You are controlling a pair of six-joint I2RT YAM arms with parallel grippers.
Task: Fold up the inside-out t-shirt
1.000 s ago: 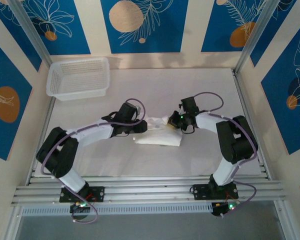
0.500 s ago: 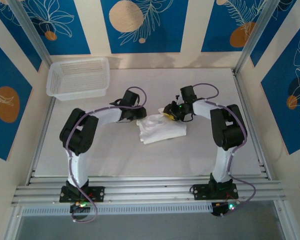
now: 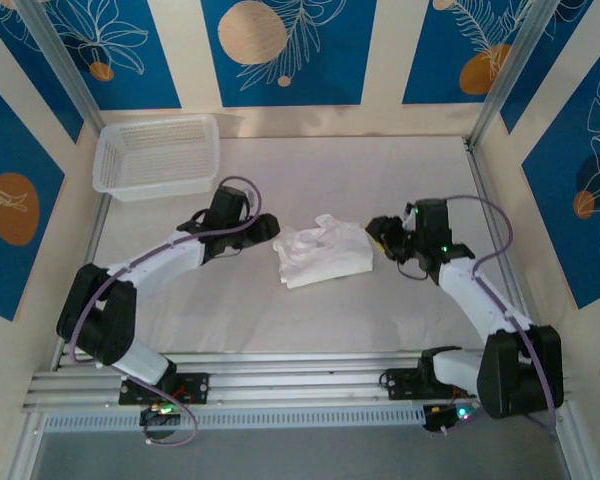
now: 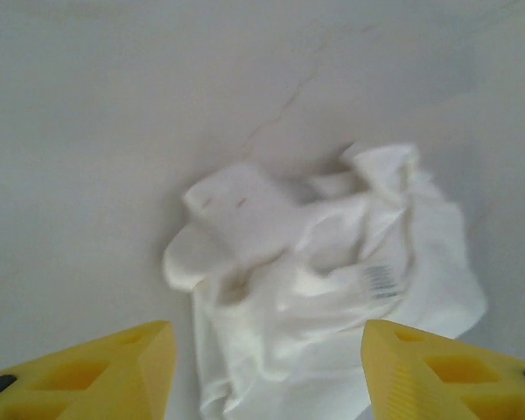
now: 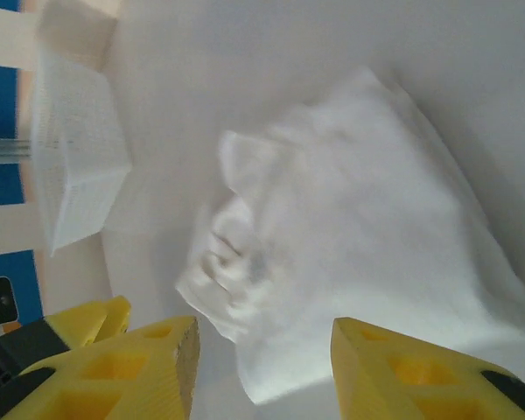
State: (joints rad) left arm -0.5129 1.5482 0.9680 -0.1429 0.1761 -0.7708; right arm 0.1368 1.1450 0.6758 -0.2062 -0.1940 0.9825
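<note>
Left gripper: yellow fingers parted, nothing held; just left of the cloth, clear of it.
Right gripper: yellow fingers parted, nothing held; just right of the cloth.
Plain white thin cloth t-shirt: crumpled heap mid-table on the white table surface, between both grippers.
Small white sewn tag: faces up on the cloth; grey striped print, unreadable.
White plastic mesh basket: far left corner, well apart from the shirt.

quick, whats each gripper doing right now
left gripper: open, holding nothing; the t-shirt lies loose on the table ahead of it
right gripper: open, holding nothing
</note>
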